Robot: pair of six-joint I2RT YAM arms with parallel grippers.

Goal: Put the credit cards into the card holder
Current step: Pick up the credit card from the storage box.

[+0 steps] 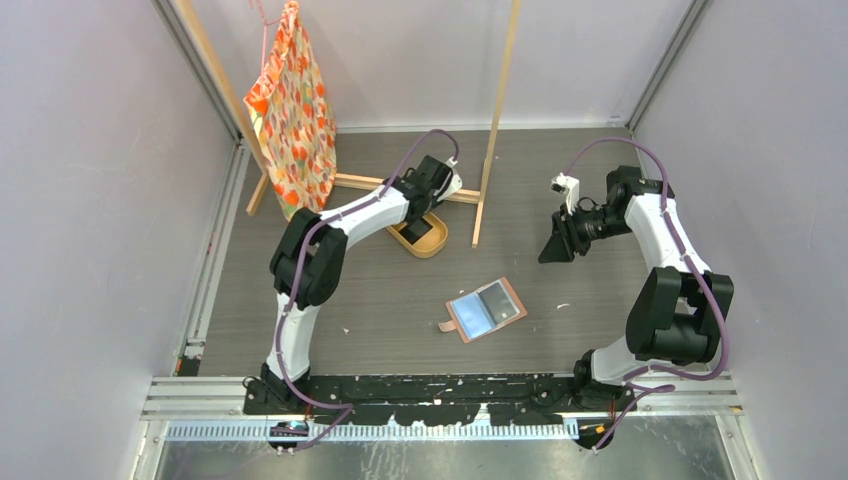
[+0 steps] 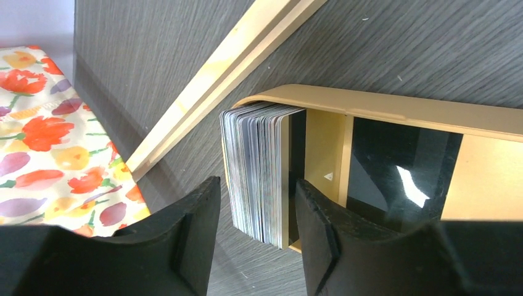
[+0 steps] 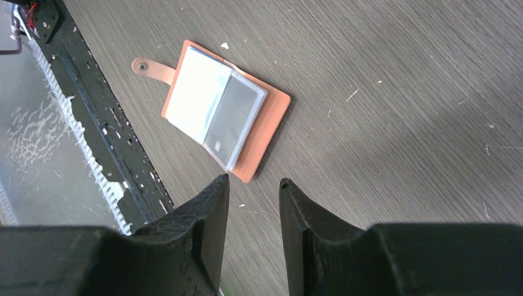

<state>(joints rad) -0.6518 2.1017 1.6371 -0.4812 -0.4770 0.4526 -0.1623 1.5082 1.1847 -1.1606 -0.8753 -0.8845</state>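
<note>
The credit cards (image 2: 259,172) stand on edge as a thick stack at one end of an oval tan tray (image 2: 382,108). My left gripper (image 2: 258,185) reaches down at that tray (image 1: 432,243), open, one finger on each side of the stack with a gap showing on both sides. The card holder (image 1: 486,309), a salmon-brown wallet, lies open on the table with its glossy pockets up and its snap tab pointing left. In the right wrist view the card holder (image 3: 271,117) is ahead of my right gripper (image 3: 254,182), which hangs open and empty above the table (image 1: 553,245).
A wooden rack (image 1: 495,120) stands at the back, its base bar (image 2: 228,74) running just beside the tray. A floral bag (image 1: 293,110) hangs from the rack at the left. The black base rail (image 1: 440,390) lines the near edge.
</note>
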